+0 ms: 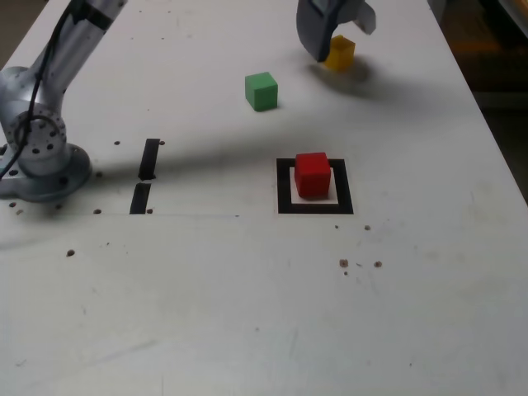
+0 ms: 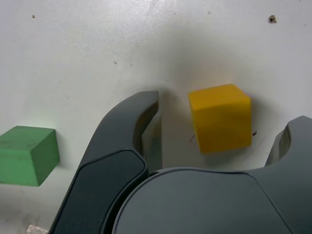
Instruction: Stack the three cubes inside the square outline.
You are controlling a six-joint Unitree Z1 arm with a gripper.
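Gripper: the gripper (image 1: 334, 33) sits at the far end of the table (image 1: 247, 313), fingers (image 2: 131, 126) spread wide apart, nothing pinched between them.
Yellow cube: the yellow cube (image 2: 221, 118) is right in the gap between the two fingers, sitting on the table. In the wrist view there's daylight on both sides of it, so neither finger is touching it as far as I can see. In the exterior view it pokes out from behind the gripper (image 1: 340, 52).
Green cube: the green cube (image 1: 261, 91) is outside the fingers, off to the side of one of them, near but apart. Also shows up in the wrist view (image 2: 27, 155).
Red cube: the red cube (image 1: 313, 174) is well away from the fingers, sitting inside the square outline (image 1: 285, 188), clear of its far edge.
Black strips: two short black strips (image 1: 145, 175) further off to the exterior view's left, next to the arm base (image 1: 37, 157).
Stack: none so far, all three cubes are on the table by themselves.
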